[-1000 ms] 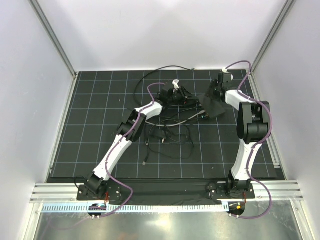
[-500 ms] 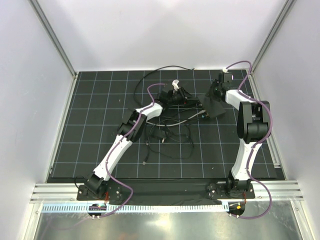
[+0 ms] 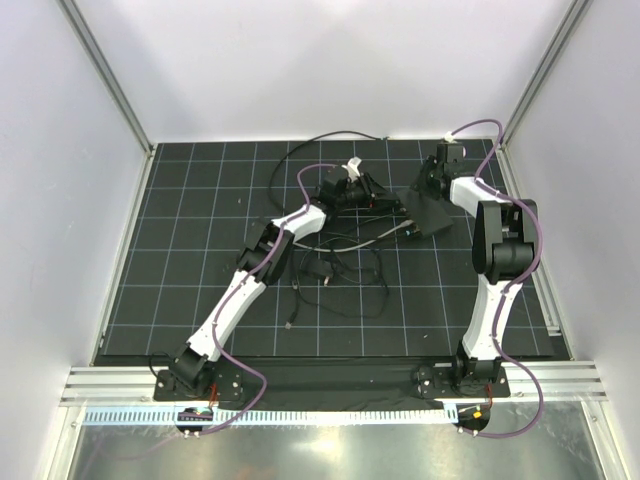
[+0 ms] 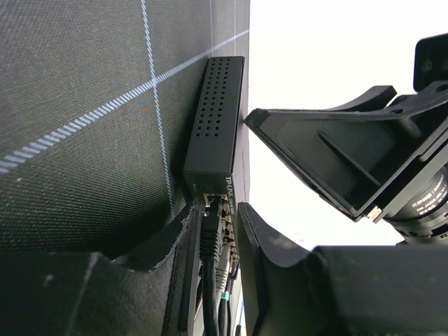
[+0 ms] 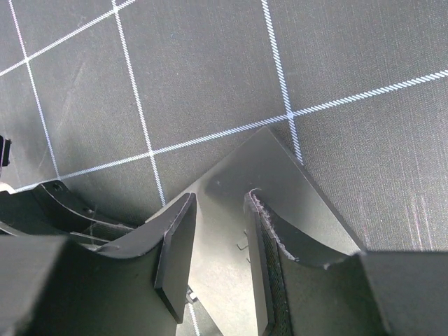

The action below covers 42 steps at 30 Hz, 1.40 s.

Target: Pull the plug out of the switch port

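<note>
Between the fingers [image 4: 255,266] of the left gripper [image 4: 215,213], the plug [image 4: 209,241] is half hidden, perhaps gripped.

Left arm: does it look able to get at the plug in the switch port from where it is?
Likely yes. In the left wrist view the left gripper has its jaws straddling the plug at the port edge of the switch, with nothing blocking. But neighbouring cables crowd it, so a clean grip isn't certain.
</note>
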Tool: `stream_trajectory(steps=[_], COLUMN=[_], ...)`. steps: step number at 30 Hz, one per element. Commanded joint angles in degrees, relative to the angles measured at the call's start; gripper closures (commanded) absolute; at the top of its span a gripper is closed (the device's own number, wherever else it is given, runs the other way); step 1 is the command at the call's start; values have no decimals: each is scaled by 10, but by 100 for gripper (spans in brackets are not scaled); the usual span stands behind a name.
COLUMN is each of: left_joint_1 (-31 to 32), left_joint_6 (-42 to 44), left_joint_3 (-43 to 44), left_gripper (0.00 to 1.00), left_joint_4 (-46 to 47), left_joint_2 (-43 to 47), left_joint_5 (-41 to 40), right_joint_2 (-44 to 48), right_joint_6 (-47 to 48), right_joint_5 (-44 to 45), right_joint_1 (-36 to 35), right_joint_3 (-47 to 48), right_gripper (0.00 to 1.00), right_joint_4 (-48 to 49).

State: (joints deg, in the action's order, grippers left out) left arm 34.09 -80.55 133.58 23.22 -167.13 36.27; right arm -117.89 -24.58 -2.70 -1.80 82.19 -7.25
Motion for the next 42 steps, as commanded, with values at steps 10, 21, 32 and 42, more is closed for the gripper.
stream_trajectory(steps=[10, 21, 32, 42], left_joint_1=[6, 5, 7, 15], left_joint_6=[5, 115, 190, 123], left_joint_3=[-4, 7, 7, 24], left_gripper=[68, 62, 57, 62], left_joint_4=[-52, -202, -274, -188], left_joint_2=[-28, 14, 33, -7], left_joint_5=[42, 51, 14, 15], right_joint_2=[-30, -37, -38, -38], right_joint_6=[1, 0, -2, -2], right_joint_5=[-2, 0, -3, -5], right_joint_1=[-4, -4, -6, -7], right_joint_3=[5, 11, 10, 11], right_gripper=[58, 58, 58, 58], right_joint_4=[-41, -45, -41, -39])
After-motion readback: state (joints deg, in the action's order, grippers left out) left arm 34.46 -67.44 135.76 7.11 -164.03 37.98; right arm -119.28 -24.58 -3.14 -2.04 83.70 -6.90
